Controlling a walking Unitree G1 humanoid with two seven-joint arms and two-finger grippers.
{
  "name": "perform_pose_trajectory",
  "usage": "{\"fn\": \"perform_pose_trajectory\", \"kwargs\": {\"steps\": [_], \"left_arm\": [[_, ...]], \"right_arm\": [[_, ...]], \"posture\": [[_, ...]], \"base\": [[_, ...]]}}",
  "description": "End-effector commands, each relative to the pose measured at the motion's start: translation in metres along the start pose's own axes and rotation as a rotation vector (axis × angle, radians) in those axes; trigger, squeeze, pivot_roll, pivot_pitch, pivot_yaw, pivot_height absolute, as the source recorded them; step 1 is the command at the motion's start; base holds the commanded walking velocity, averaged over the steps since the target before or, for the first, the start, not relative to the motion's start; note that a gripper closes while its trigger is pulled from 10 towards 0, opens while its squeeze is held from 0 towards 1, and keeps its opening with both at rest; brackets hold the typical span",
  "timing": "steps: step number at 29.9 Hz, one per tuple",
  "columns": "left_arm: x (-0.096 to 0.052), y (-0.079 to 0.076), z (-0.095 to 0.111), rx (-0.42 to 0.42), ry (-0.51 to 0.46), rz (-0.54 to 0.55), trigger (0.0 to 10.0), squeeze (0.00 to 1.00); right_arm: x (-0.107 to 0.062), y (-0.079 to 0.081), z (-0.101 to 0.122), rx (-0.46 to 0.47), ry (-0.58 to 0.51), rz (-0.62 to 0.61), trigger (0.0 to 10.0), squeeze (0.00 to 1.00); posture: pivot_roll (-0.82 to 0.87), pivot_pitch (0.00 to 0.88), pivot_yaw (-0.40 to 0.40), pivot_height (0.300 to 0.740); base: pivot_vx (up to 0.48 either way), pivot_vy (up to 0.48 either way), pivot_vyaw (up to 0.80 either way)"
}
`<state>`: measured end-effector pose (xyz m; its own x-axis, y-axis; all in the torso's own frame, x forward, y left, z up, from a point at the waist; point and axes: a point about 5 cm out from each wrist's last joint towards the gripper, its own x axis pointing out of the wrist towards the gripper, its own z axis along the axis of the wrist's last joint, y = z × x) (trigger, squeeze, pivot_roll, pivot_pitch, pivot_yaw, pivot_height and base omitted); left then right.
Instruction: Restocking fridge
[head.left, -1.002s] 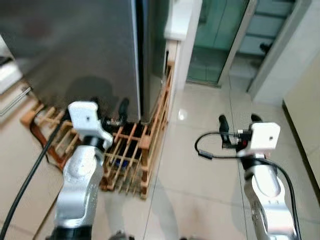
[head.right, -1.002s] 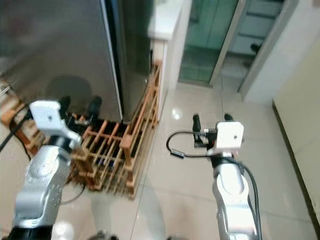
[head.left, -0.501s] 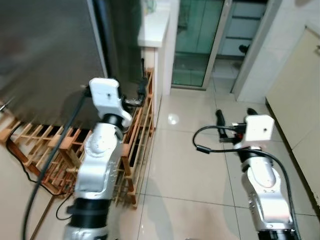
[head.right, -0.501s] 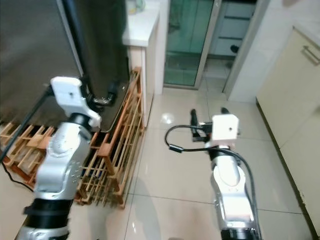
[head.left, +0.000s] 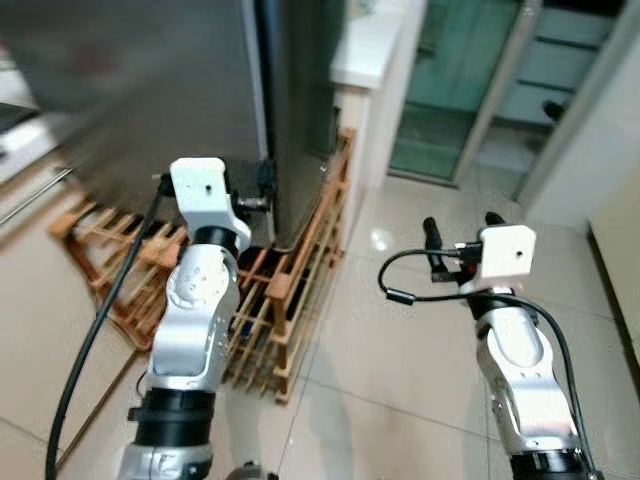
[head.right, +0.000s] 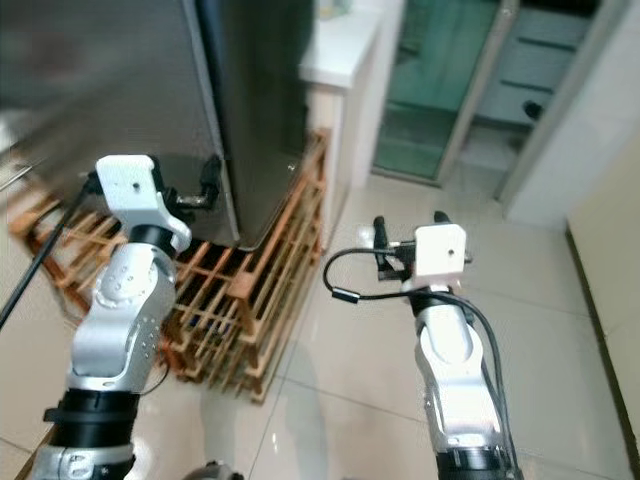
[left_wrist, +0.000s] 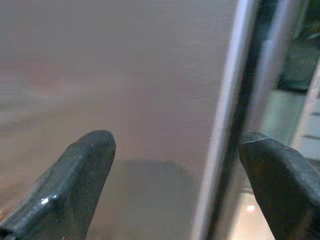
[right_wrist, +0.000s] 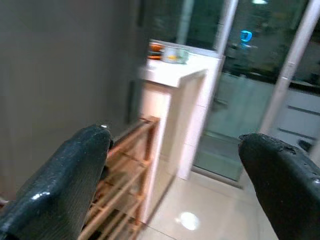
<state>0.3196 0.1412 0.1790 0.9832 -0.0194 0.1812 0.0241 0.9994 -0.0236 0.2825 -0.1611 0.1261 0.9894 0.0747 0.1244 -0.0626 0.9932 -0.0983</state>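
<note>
The fridge (head.left: 150, 80) is a tall steel-grey box at the upper left, its door shut. My left gripper (head.left: 258, 185) is raised in front of it at the door's right edge, open and holding nothing. In the left wrist view the silver door edge (left_wrist: 222, 115) runs between the two black fingers (left_wrist: 75, 185), and the gripper (left_wrist: 175, 190) is close to the grey door (left_wrist: 125, 75). My right gripper (head.left: 460, 230) hangs over the tiled floor to the right, open and empty, pointing past the fridge toward the white counter (right_wrist: 175, 75).
A wooden slatted rack (head.left: 290, 270) stands on the floor around the fridge's foot. A white counter (head.left: 370, 45) adjoins the fridge, with a green glass door (head.left: 460, 90) behind. A black cable (head.left: 90, 330) trails from my left arm. Glossy tiled floor (head.left: 390, 350) lies to the right.
The whole view has swung as the robot moves. My left gripper has risen from in front of the wooden rack to the fridge door's edge. The right gripper keeps its open pose.
</note>
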Motion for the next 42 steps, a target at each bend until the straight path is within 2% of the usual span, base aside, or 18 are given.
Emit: {"fn": "perform_pose_trajectory", "kwargs": {"steps": [1, 5, 6, 7, 10, 15, 31, 34, 36, 42], "left_arm": [[0.008, -0.01, 0.004, 0.004, -0.011, -0.048, 10.0, 0.0], [0.015, -0.022, 0.006, -0.004, -0.024, -0.096, 10.0, 0.0], [0.021, -0.034, 0.01, -0.022, -0.039, -0.137, 10.0, 0.0], [0.024, -0.04, 0.011, -0.03, -0.042, -0.151, 10.0, 0.0], [0.028, -0.046, 0.014, -0.042, -0.044, -0.162, 10.0, 0.0], [0.028, -0.043, 0.015, -0.053, -0.059, -0.144, 10.0, 0.0], [0.025, -0.024, 0.011, -0.08, -0.051, -0.03, 10.0, 0.0], [0.028, -0.026, 0.009, -0.098, -0.034, -0.026, 10.0, 0.0], [0.035, -0.035, 0.009, -0.109, -0.018, -0.043, 10.0, 0.0], [0.05, -0.041, 0.003, -0.135, 0.025, -0.011, 10.0, 0.0]], "right_arm": [[0.004, -0.005, 0.002, -0.001, -0.005, -0.023, 10.0, 0.0], [0.005, -0.006, 0.001, 0.0, -0.001, -0.027, 10.0, 0.0], [0.007, -0.005, 0.001, -0.004, 0.0, -0.021, 10.0, 0.0], [0.007, -0.004, 0.001, -0.005, -0.001, -0.018, 10.0, 0.0], [0.007, -0.002, 0.002, -0.006, -0.006, -0.013, 10.0, 0.0], [0.006, -0.004, 0.001, -0.007, -0.005, -0.019, 10.0, 0.0], [0.005, 0.001, -0.005, -0.005, 0.018, 0.002, 10.0, 0.0], [0.006, 0.001, -0.005, -0.003, 0.016, 0.005, 10.0, 0.0], [0.007, 0.002, -0.005, -0.002, 0.016, 0.008, 10.0, 0.0], [0.007, 0.002, -0.005, -0.004, 0.016, 0.014, 10.0, 0.0]], "posture": [[-0.05, 0.0, -0.03, 0.74], [-0.05, 0.0, -0.035, 0.74], [-0.05, 0.0, -0.036, 0.74], [-0.06, 0.0, -0.033, 0.74], [-0.06, 0.0, -0.03, 0.74], [-0.07, 0.0, -0.03, 0.74], [-0.05, 0.0, -0.039, 0.74], [-0.05, 0.0, -0.04, 0.74], [-0.06, 0.0, -0.042, 0.74], [-0.06, 0.0, -0.042, 0.74]], "base": [[0.0, 0.0, 0.0], [0.0, -0.133, 0.0], [0.292, -0.379, 0.0], [0.322, -0.352, 0.0], [0.357, -0.315, 0.0], [0.385, -0.232, 0.0], [0.0, 0.0, 0.0], [0.0, 0.0, 0.0], [0.0, 0.0, 0.0], [0.0, 0.0, 0.0]]}}
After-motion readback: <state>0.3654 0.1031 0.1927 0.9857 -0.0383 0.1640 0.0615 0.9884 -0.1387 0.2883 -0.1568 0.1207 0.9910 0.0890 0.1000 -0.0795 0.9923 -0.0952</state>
